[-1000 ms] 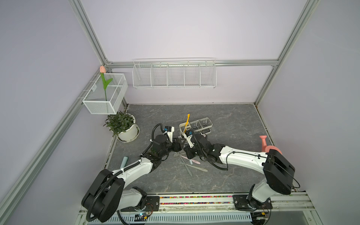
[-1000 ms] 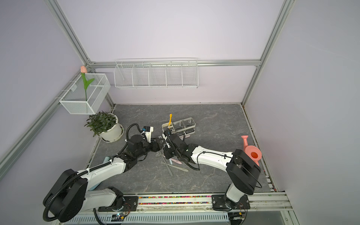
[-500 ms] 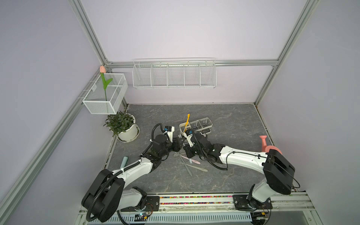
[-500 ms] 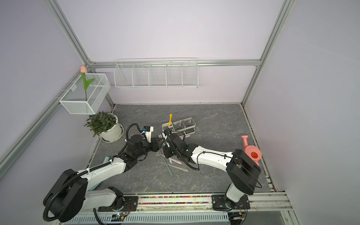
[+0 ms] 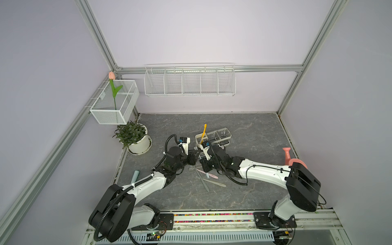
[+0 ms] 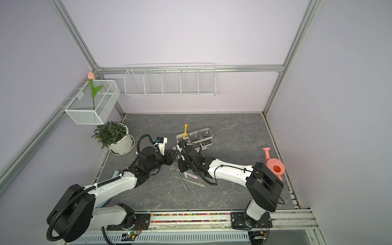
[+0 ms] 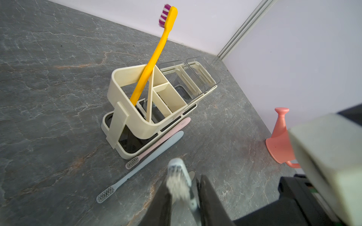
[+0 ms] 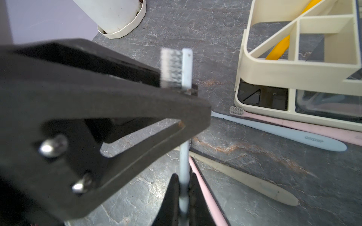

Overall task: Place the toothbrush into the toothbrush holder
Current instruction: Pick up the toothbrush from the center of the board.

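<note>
Pale-blue toothbrush (image 8: 184, 162) stands upright, bristles uppermost, just short of the toothbrush holder (image 7: 125, 109). Its handle is pinched tight in the right gripper (image 8: 183, 180). Jaws of the left gripper (image 7: 184, 184) flank the neck; whether they clamp it, I cannot tell. The holder lies just beyond both, the right arm seemingly nearer.

Both top views look down from high; wrist views sit close, sharing the toothbrush holder (image 7: 141, 127).

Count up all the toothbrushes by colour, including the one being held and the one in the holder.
yellow toothbrush: 1
pink toothbrush: 2
light blue toothbrush: 2
cream toothbrush: 1
grey toothbrush: 1
total: 7
</note>
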Robot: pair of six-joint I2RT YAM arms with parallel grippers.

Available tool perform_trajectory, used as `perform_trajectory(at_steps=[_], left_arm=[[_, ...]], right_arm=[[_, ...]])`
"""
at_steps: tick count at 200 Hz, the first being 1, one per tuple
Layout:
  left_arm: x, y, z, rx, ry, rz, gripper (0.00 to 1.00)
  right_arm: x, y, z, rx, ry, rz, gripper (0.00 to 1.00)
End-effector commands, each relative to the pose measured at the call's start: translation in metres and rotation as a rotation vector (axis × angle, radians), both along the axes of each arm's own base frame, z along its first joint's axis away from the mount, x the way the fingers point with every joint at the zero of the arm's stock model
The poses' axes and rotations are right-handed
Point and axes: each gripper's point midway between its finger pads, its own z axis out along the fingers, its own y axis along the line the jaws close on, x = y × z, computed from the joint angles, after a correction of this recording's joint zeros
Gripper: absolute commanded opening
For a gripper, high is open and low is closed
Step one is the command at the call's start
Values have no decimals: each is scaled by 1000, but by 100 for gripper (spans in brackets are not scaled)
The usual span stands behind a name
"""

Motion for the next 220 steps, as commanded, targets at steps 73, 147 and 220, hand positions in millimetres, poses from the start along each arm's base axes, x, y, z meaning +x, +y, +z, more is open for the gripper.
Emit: perform_trajectory(at_steps=[73, 147, 220], left_arm=[[0, 3, 16, -24, -71, 5, 14], [-1, 4, 18, -23, -84, 3, 6], [-3, 8, 22, -17, -93, 15, 5]], right_arm=[[6, -3, -1, -3, -14, -32, 10], [4, -14, 4, -7, -39, -47, 28], [6, -43, 12, -52, -83, -123, 57]])
